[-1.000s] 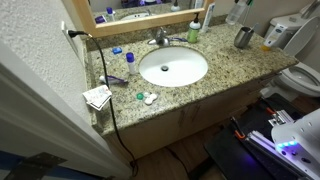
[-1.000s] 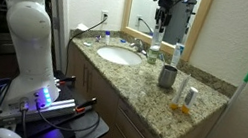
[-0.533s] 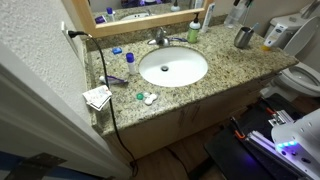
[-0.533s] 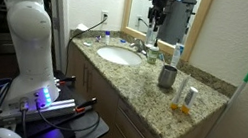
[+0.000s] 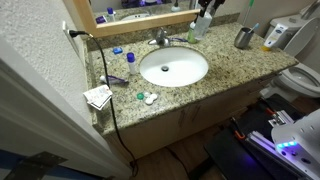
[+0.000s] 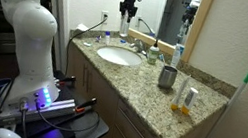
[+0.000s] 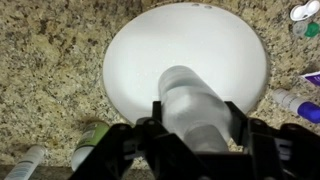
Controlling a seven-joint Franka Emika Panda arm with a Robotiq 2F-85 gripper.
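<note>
The gripper [image 7: 195,128] is clamped on a pale, translucent bottle [image 7: 190,90], with one finger pressed to each flank. It is the only arm in the scene, so nothing else is nearer to the bottle. In the wrist view the bottle runs away from the camera toward 12 o'clock and is strongly foreshortened — its long axis lies along the gripper's own reach. In an exterior view the gripper [image 6: 128,3] stands high over the counter with its load hanging roughly upright beneath it, as far as that small picture shows. The relation that counts is what lies under the bottle's far end. The white sink basin [image 7: 135,55] fills the wrist view straight behind it, so the bottle points down into the bowl, close to its middle and clear of the rim on every side. The speckled granite counter [image 7: 50,60] rings the bowl. Seen from the bottle in the wrist view, a green bottle [image 7: 95,135] sits on the stone at about 8 o'clock, just outside the rim. A blue-capped tube [image 7: 300,105] lies at about 3 o'clock, also off the bowl. In the exterior view the faucet [image 6: 140,48] is at roughly 5 o'clock from the gripper — low and near. A metal cup [image 6: 167,77] stands farther along the counter, well apart from the gripper.
</note>
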